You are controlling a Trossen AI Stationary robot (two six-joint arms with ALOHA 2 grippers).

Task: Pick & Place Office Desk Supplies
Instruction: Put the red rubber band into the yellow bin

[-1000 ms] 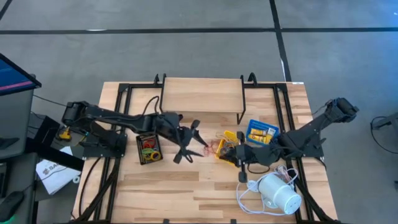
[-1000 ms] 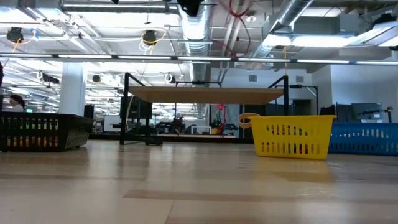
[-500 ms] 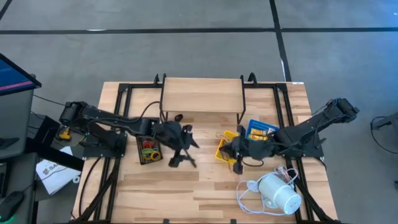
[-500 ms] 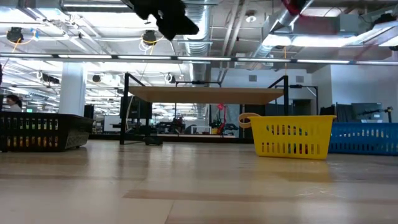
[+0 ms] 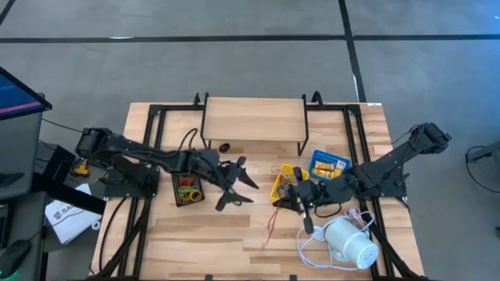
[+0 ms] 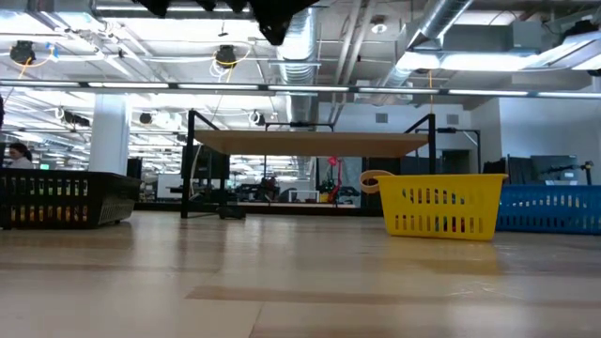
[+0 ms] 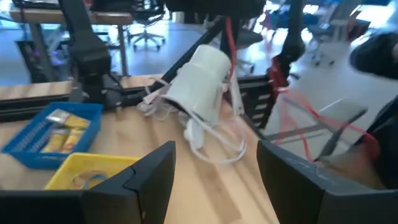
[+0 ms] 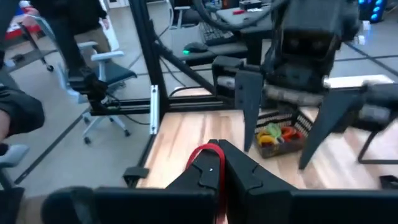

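Currently, the right gripper (image 5: 295, 200) sits lower in the high view than half a second ago, jaws closed on a red rubber band (image 8: 208, 151) that trails down-left. The left gripper (image 5: 234, 183), spread and empty, is still near centre frame. This suggests a band is in transit. Bare wood fills the lower-left; the yellow tray (image 5: 283, 187) and white device (image 5: 350, 243) crowd the right.

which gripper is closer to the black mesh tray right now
Left. The left gripper hangs open just beside the black mesh tray, toward the table's middle. The right gripper, shut on a red rubber band, sits farther off by the yellow tray.
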